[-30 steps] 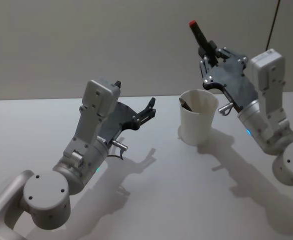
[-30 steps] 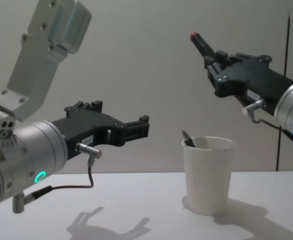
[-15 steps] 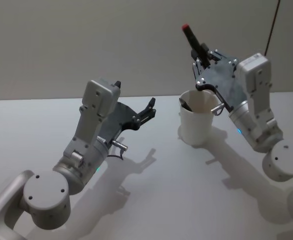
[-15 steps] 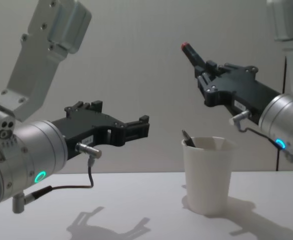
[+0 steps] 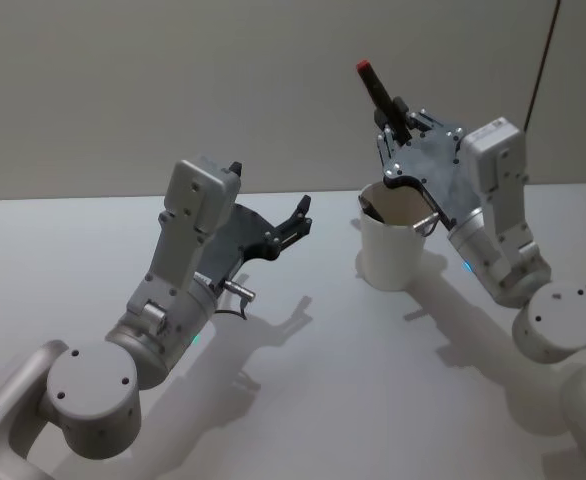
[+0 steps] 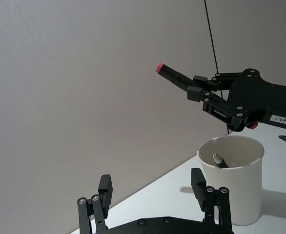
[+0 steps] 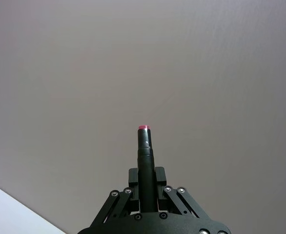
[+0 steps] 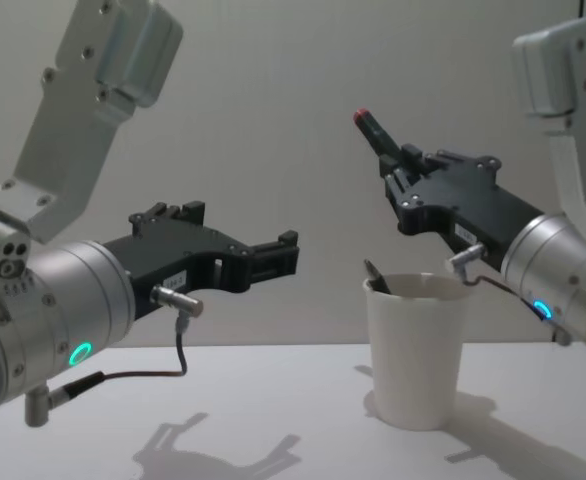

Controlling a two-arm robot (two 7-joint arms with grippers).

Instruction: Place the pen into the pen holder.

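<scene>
Now your right gripper (image 8: 405, 172) clamps the slim black red-capped pen (image 8: 378, 134) above the tapered white paper cup (image 8: 416, 350), cap up and tilted; swing it upright over the rolled rim, beside the dark pen inside (image 8: 376, 277), then let go. Your left gripper (image 8: 273, 258) hangs open, well apart

We see the black pen (image 5: 377, 91) with its red end tilted upward, held above the white paper cup pen holder (image 5: 394, 247), which stands upright holding another pen (image 8: 375, 276).
</scene>
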